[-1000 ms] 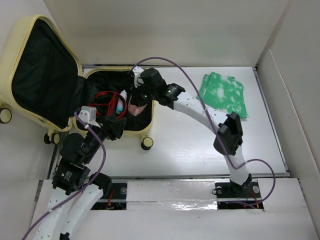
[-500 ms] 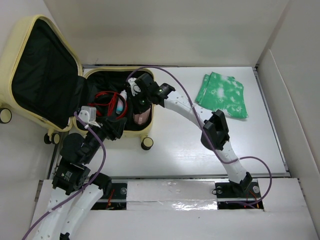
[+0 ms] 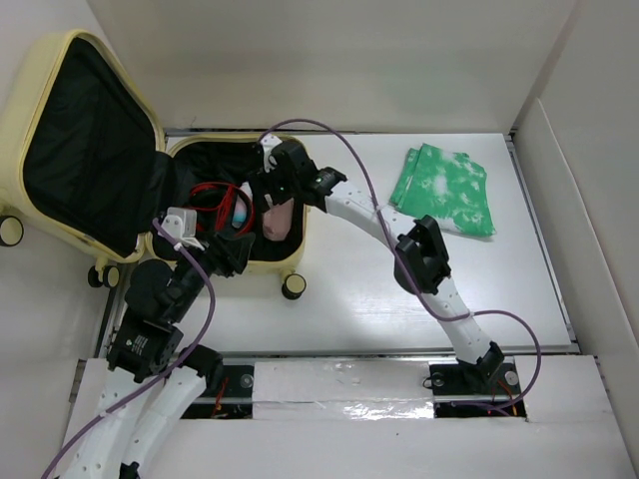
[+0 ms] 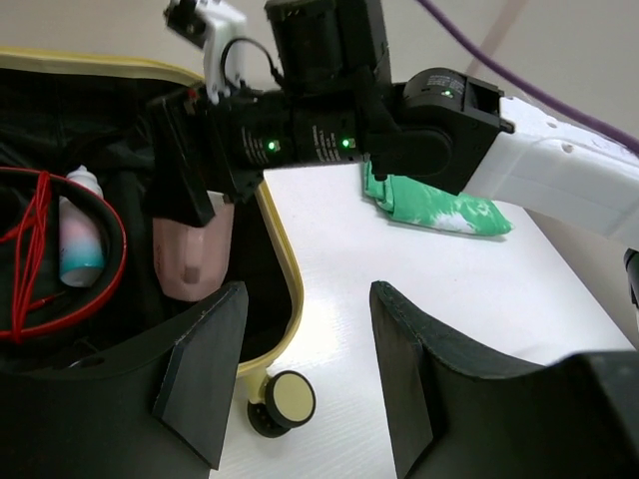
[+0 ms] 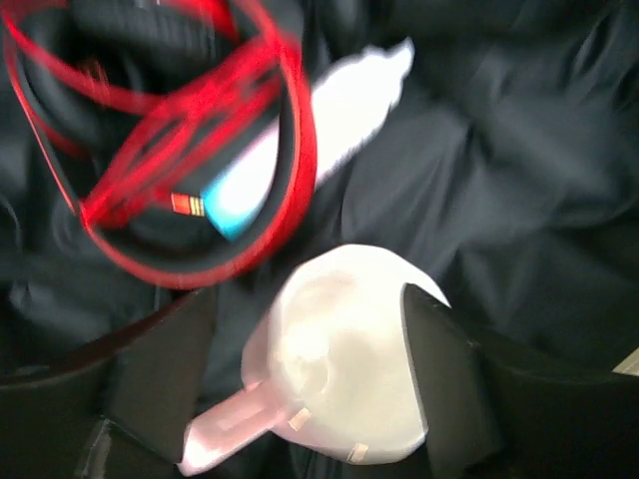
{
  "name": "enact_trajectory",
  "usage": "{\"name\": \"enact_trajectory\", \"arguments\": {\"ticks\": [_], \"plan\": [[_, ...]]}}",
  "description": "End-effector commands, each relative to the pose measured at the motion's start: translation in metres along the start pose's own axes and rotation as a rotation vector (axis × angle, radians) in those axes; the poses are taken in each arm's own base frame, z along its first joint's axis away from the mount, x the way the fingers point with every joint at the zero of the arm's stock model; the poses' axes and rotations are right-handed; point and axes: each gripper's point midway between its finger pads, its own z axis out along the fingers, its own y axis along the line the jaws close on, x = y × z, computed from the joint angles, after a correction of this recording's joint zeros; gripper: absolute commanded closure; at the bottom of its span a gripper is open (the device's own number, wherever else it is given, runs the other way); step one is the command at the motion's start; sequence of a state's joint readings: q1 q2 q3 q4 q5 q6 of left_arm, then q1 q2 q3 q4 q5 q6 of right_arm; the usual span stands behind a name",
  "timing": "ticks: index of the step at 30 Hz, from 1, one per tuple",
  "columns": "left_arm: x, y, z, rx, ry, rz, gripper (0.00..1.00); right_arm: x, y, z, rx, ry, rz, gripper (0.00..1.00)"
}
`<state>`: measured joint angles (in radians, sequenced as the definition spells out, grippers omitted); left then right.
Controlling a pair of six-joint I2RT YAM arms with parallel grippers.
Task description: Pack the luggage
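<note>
The pale-yellow luggage (image 3: 20, 130) lies open at the far left, its black lining showing. My right gripper (image 3: 275, 205) reaches down into its lower half. Its jaws (image 5: 310, 299) stand open around a pale pink handled object (image 5: 349, 359), which rests on the lining with a gap at the left finger. The same pink object (image 4: 190, 254) leans just inside the yellow rim in the left wrist view. My left gripper (image 4: 310, 299) hangs open and empty over the luggage's near rim, above a caster wheel (image 4: 280, 399).
A red cord loop (image 5: 190, 150) and a small white, pink and blue bottle (image 4: 80, 235) lie in the luggage. A folded green cloth (image 3: 446, 188) rests on the white table at the back right. White walls enclose the table.
My right gripper lowered the pink object into the luggage and spread its jaws off it. The left arm has barely moved.
</note>
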<state>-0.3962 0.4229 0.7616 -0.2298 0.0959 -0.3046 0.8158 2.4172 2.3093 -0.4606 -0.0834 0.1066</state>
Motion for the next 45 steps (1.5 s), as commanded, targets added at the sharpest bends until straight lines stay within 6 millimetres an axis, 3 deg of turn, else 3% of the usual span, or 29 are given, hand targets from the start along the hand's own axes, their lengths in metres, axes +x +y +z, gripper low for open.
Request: {"name": "enact_trajectory", "arguments": {"ticks": [1,5,6,7,9,10,11,12,13,14,15,16,17,18,19,20,21,22,23,26,30,31,35,36,37,38,39,42,45], "plan": [[-0.006,-0.001,0.004,0.007,-0.02,-0.003,0.51,-0.1,0.004,-0.026,0.018,-0.314,0.001,0.14],[-0.005,0.003,0.007,-0.01,-0.017,-0.004,0.51,-0.16,0.007,-0.074,0.017,-0.486,-0.004,0.07],[-0.005,0.003,0.008,-0.013,-0.017,-0.004,0.51,-0.16,0.007,-0.08,0.02,-0.489,-0.006,0.06],[-0.005,0.003,0.008,-0.014,-0.017,-0.005,0.51,-0.178,0.011,-0.108,0.016,-0.534,-0.014,0.06],[-0.005,0.005,0.007,-0.025,-0.02,-0.004,0.51,-0.188,-0.01,-0.135,0.079,-0.582,-0.006,0.07],[-0.005,0.005,0.007,-0.026,-0.022,-0.005,0.51,-0.176,-0.021,-0.154,0.112,-0.571,0.004,0.12],[-0.006,0.006,0.007,-0.027,-0.027,-0.005,0.53,-0.18,-0.041,-0.17,0.15,-0.62,0.028,0.19],[-0.006,0.006,0.006,-0.026,-0.028,-0.005,0.54,-0.172,-0.055,-0.182,0.182,-0.635,0.054,0.38],[-0.006,0.006,0.006,-0.026,-0.03,-0.006,0.55,-0.121,-0.085,-0.169,0.263,-0.55,0.1,0.58],[-0.006,0.005,0.007,-0.025,-0.031,-0.006,0.61,-0.13,-0.096,-0.208,0.282,-0.632,0.168,0.91],[-0.006,0.005,0.007,-0.022,-0.028,-0.006,0.68,-0.111,-0.14,-0.224,0.363,-0.631,0.227,1.0],[-0.006,0.005,0.008,-0.02,-0.029,-0.006,0.76,-0.09,-0.167,-0.236,0.426,-0.626,0.285,1.0],[-0.005,0.003,0.009,-0.013,-0.025,-0.008,0.97,-0.033,-0.196,-0.232,0.49,-0.557,0.387,1.0],[-0.004,0.002,0.011,-0.003,-0.013,-0.007,1.0,-0.014,-0.243,-0.269,0.603,-0.589,0.465,1.0],[-0.005,0.0,0.011,0.002,-0.016,-0.008,1.0,0.012,-0.264,-0.28,0.648,-0.574,0.525,1.0],[-0.003,-0.004,0.012,0.028,-0.009,-0.008,1.0,0.058,-0.282,-0.282,0.693,-0.526,0.611,0.97],[-0.004,-0.007,0.012,0.048,-0.012,-0.008,1.0,0.075,-0.297,-0.296,0.729,-0.53,0.649,0.9],[-0.003,-0.01,0.014,0.062,-0.011,-0.016,1.0,0.099,-0.326,-0.317,0.796,-0.529,0.704,0.71],[-0.001,-0.012,0.017,0.076,0.001,-0.024,1.0,0.117,-0.337,-0.324,0.826,-0.518,0.742,0.61],[0.005,-0.024,0.026,0.143,0.04,-0.051,1.0,0.173,-0.368,-0.35,0.908,-0.462,0.863,0.42],[0.012,-0.055,0.045,0.262,0.124,-0.108,1.0,0.222,-0.394,-0.376,0.977,-0.447,0.976,0.36],[0.007,-0.064,0.049,0.27,0.131,-0.115,1.0,0.234,-0.396,-0.377,0.974,-0.439,1.013,0.36],[0.03,-0.097,0.07,0.241,0.198,-0.147,1.0,0.268,-0.407,-0.38,0.923,-0.451,1.151,0.37],[0.052,-0.112,0.075,0.209,0.239,-0.139,1.0,0.27,-0.41,-0.383,0.925,-0.46,1.158,0.37],[0.054,-0.125,0.079,0.199,0.226,-0.133,1.0,0.269,-0.407,-0.378,0.893,-0.456,1.162,0.37],[0.077,-0.13,0.09,0.146,0.262,-0.101,0.94,0.265,-0.408,-0.377,0.875,-0.451,1.159,0.37],[0.08,-0.128,0.096,0.067,0.229,-0.087,0.86,0.269,-0.41,-0.374,0.877,-0.427,1.169,0.37],[0.102,-0.158,0.109,0.109,0.275,-0.113,0.68,0.268,-0.409,-0.367,0.838,-0.391,1.18,0.4],[0.107,-0.166,0.126,0.164,0.263,-0.162,0.54,0.268,-0.405,-0.362,0.796,-0.375,1.182,0.47]]}}
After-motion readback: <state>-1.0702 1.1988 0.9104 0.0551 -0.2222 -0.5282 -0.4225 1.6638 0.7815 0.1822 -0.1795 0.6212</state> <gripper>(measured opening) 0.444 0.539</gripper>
